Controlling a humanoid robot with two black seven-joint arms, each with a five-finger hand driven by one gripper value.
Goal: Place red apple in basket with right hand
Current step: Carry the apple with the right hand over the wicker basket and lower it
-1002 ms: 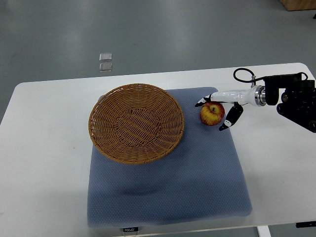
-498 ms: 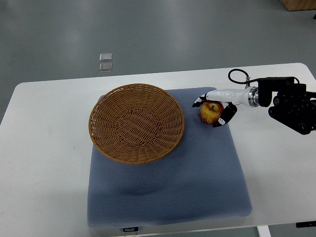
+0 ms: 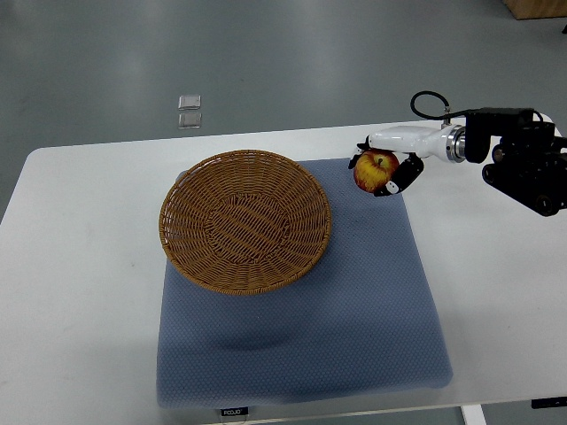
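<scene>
The right hand clasped the red apple right of the basket; a loose fingertip grip (seemingly shallow) risked dropping it short.

The right hand, closed around the red apple, sits just right of the basket. Only a narrow strip of blue mat lies between them. The basket's inside holds nothing. The blue mat below and the white counter around are bare.
</scene>
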